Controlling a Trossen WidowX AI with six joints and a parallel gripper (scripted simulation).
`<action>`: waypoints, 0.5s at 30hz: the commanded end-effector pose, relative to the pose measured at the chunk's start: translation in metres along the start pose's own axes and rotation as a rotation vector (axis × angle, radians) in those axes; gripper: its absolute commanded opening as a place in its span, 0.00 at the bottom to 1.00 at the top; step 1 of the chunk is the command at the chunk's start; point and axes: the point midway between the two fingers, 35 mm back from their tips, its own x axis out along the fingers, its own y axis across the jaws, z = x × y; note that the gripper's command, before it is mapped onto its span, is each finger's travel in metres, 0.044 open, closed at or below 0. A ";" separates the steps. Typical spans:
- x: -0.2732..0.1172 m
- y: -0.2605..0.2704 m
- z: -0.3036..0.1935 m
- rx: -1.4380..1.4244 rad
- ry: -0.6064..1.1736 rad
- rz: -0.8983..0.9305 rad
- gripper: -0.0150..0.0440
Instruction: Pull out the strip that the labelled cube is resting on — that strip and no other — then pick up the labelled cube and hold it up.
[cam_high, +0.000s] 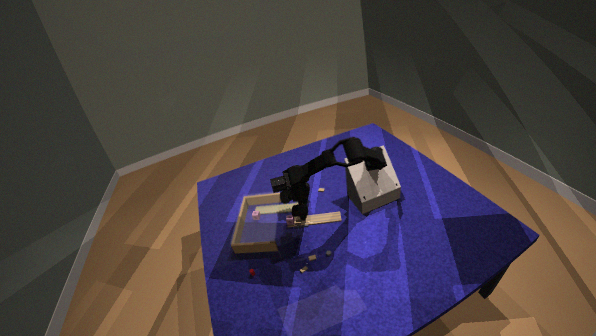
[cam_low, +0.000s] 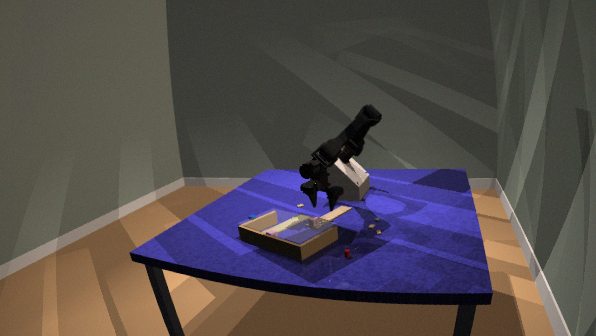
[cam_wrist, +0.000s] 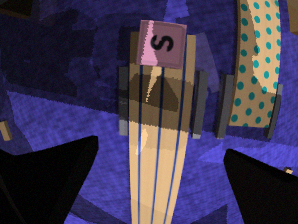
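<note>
Strip pull looks done: striped strip (cam_high: 324, 218) (cam_low: 340, 213) (cam_wrist: 159, 150) is well out of the tray (cam_high: 255, 247) (cam_low: 274, 246), S cube (cam_high: 289, 220) (cam_low: 313, 222) (cam_wrist: 161, 44) riding its tray-side end. Our claw (cam_high: 300, 216) (cam_low: 324, 207) (cam_wrist: 164, 151) is wide open, holding nothing. Cube grasp and lift remain.

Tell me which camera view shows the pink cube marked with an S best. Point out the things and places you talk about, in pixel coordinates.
The wrist view: the pink cube marked S (cam_high: 290, 219) (cam_low: 314, 222) (cam_wrist: 162, 44) appears large, its black letter legible. The top and exterior views show it only as a small pinkish block, letter unreadable.
</note>
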 end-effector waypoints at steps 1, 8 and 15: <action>-0.005 0.003 0.015 -0.005 -0.009 0.004 1.00; -0.009 0.006 0.036 -0.006 -0.011 0.004 1.00; -0.014 0.008 0.055 -0.007 -0.012 0.004 1.00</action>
